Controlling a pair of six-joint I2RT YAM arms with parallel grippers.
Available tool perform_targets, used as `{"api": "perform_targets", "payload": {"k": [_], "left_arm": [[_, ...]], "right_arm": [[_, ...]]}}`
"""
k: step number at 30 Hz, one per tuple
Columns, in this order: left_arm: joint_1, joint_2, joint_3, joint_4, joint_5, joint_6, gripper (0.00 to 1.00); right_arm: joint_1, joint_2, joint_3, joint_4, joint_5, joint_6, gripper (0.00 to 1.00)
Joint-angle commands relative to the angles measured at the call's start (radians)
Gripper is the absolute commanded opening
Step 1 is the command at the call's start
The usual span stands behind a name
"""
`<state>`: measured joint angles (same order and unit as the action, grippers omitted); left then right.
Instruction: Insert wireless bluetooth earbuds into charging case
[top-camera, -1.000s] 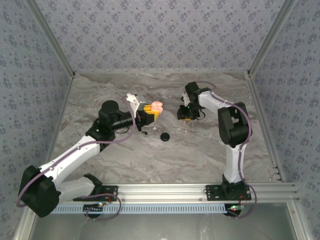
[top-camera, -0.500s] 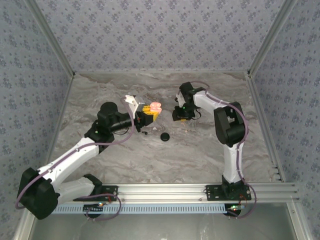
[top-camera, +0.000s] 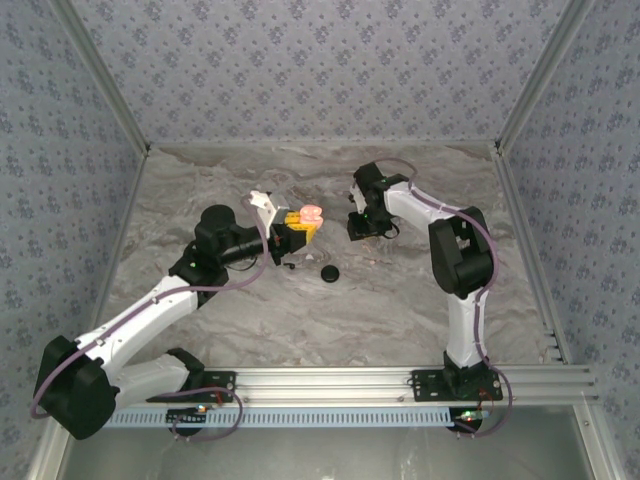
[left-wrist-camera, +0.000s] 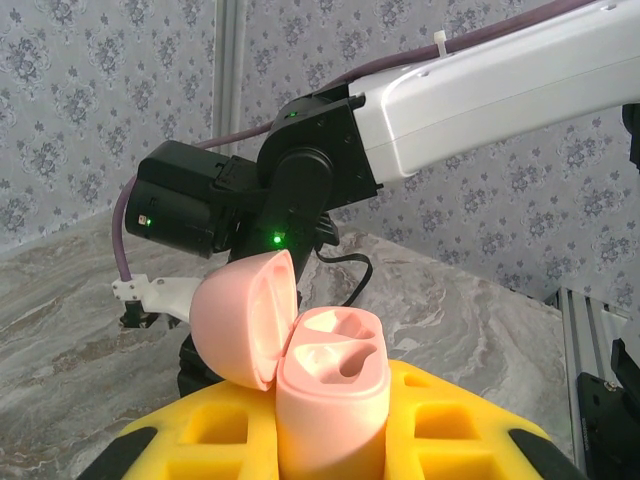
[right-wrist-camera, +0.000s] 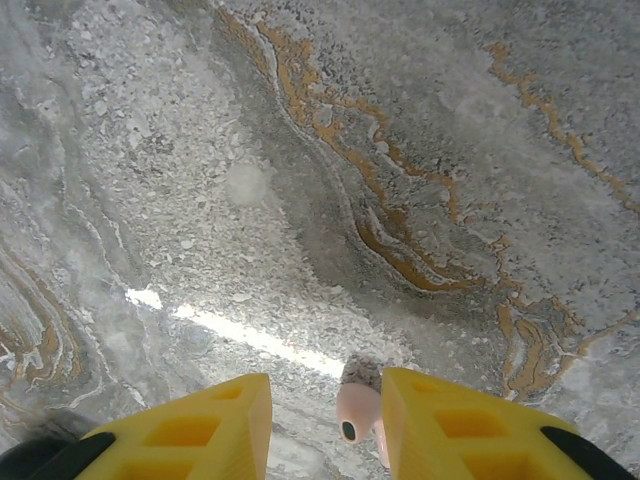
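The left gripper (top-camera: 302, 227) is over the middle of the table (top-camera: 400, 300), and its yellow jaws are closed on the charging case (top-camera: 313, 212). In the left wrist view the gripper (left-wrist-camera: 330, 440) holds the lower body of the pink charging case (left-wrist-camera: 335, 395) from both sides, and the case stands upright between the jaws. Its lid (left-wrist-camera: 245, 320) is open and leans back to the left of that picture on its hinge. The top of the case shows two hollow seats (left-wrist-camera: 335, 350), and both are empty.

The right gripper (top-camera: 360, 226) is just to the right of the case in the top view, near it but apart from it, and it is above the table. In the right wrist view its jaws (right-wrist-camera: 325, 388) stand narrow, and on the table beyond them lies a small pink earbud (right-wrist-camera: 356, 408) with a dark round hole in it. The earbud is seen beside the jaw on the right of that picture. On the other side a gap is seen, and its lower part is cut by the edge of the picture. Behind it is the grey marbled table (right-wrist-camera: 300, 150).

The white and black right arm (left-wrist-camera: 480, 90) is behind the case in the left wrist view.

A small round black piece (top-camera: 329, 273) lies on the table nearer to the arm bases than the case, touched by no jaws.
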<state>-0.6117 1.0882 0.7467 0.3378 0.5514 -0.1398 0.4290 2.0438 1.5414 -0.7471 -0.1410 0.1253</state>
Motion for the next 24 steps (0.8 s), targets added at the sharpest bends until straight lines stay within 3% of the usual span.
{"api": "perform_targets", "payload": {"k": [1,24], "left_arm": [[-0.007,-0.016,0.0,0.026,-0.007,0.009,0.1],[-0.007,-0.014,0.002,0.029,-0.004,0.005,0.1]], "right_arm": [[0.012,-0.015,-0.013,-0.046,0.025,-0.034,0.34],[0.033,0.039,-0.001,-0.077,0.088,-0.033,0.3]]}}
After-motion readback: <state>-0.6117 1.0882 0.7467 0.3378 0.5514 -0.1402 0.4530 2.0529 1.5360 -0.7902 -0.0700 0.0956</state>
